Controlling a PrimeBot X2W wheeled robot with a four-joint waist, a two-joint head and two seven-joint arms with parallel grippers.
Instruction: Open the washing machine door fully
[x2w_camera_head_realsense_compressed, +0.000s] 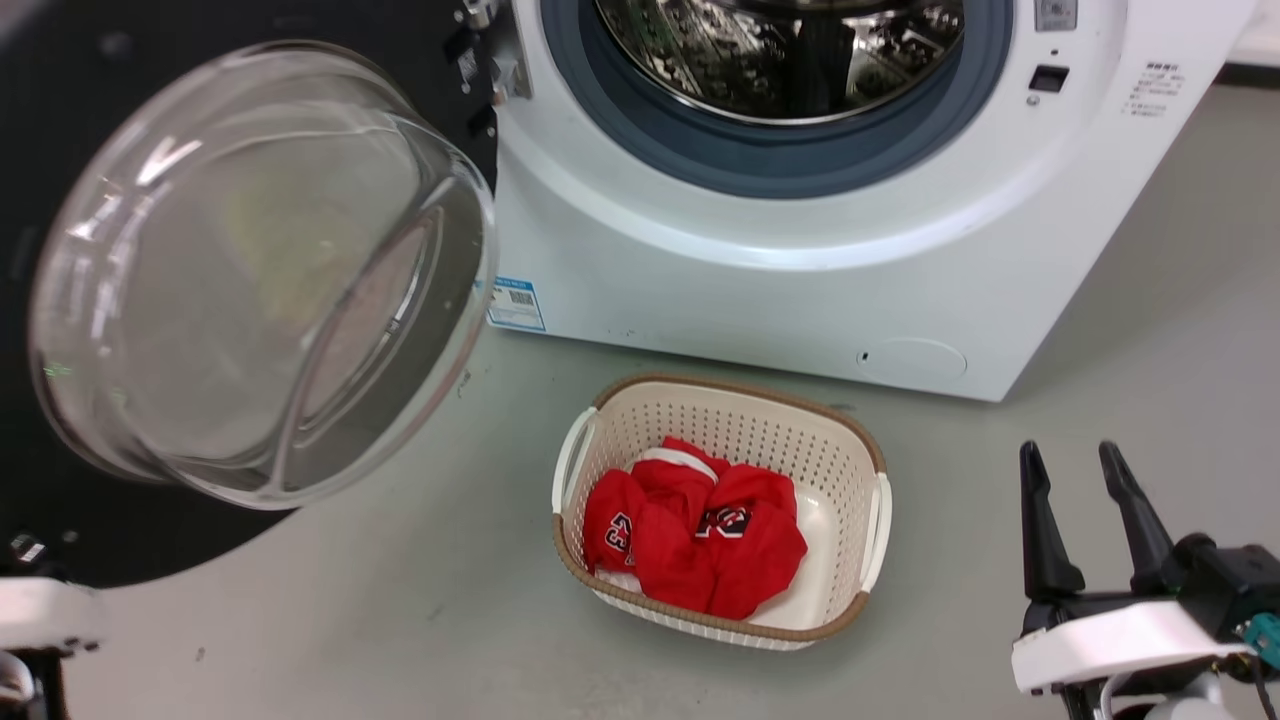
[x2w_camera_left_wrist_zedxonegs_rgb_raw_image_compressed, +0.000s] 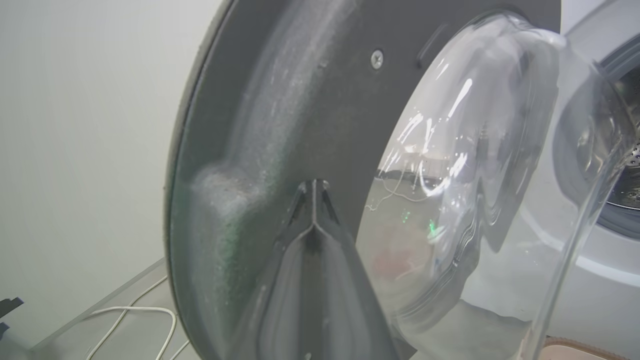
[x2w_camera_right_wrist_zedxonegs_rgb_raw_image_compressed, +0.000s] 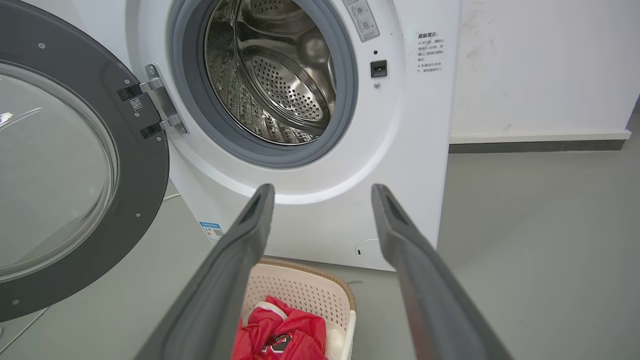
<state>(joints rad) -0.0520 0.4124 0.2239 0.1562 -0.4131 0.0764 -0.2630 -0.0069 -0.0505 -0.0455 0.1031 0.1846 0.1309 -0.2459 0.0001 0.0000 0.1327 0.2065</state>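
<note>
Two arms are in view. The left gripper (x2w_camera_left_wrist_zedxonegs_rgb_raw_image_compressed: 314, 186) has its fingers pressed together with nothing between them. It is aimed at the dark inner rim of the washing machine door (x2w_camera_left_wrist_zedxonegs_rgb_raw_image_compressed: 300, 100). Whether the tips touch that rim cannot be determined. A pale part of the left arm (x2w_camera_head_realsense_compressed: 45, 612) shows in the lower left corner of the head view, below the door. The right gripper (x2w_camera_head_realsense_compressed: 1072, 455) is held well above the floor (x2w_camera_head_realsense_compressed: 1150, 330) with its fingers spread and empty. It is aimed at the front of the washing machine (x2w_camera_head_realsense_compressed: 760, 300) and is well apart from the door.

The door stands open at the machine's left side, attached by the metal hinge (x2w_camera_right_wrist_zedxonegs_rgb_raw_image_compressed: 162, 107). Its disc is upright, with the hinged edge at the machine and the free edge away from it. The inner face and the bulging glass bowl (x2w_camera_head_realsense_compressed: 260, 270) are turned toward the robot. The steel drum (x2w_camera_right_wrist_zedxonegs_rgb_raw_image_compressed: 280, 85) is exposed.

A basket (x2w_camera_head_realsense_compressed: 850, 450) holding a red garment (x2w_camera_head_realsense_compressed: 700, 540) stands on the floor just before the machine's lower front edge.

The door's outer face is hidden. Its left and upper parts are cut off in the head view. Shapes seen through the bowl are distorted.
</note>
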